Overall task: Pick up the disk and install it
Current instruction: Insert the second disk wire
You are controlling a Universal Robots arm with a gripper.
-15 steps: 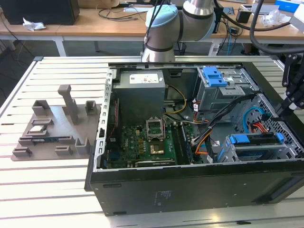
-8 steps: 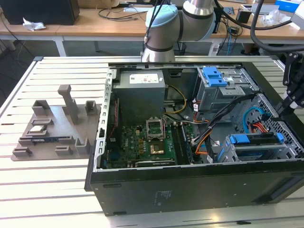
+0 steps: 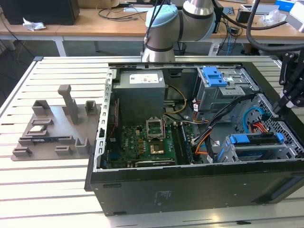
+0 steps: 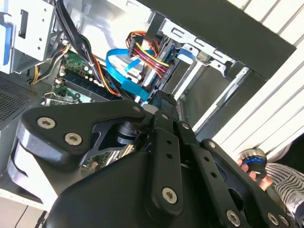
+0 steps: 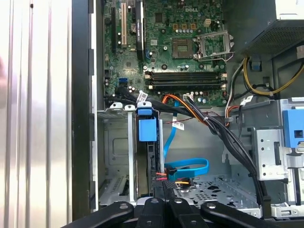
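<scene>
One disk (image 3: pixel 256 142) with blue bracket sits in the bay at the lower right of the computer case (image 3: pixel 190 185) in the exterior view; the hand (image 3: pixel 277 110) hovers above, seemingly closed, though I cannot tell.

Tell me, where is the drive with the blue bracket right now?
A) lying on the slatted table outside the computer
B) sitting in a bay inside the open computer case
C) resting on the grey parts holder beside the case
B: the disk sits edge-on in a metal bay inside the computer case, cables plugged into its end, as the first wrist view shows.
</scene>
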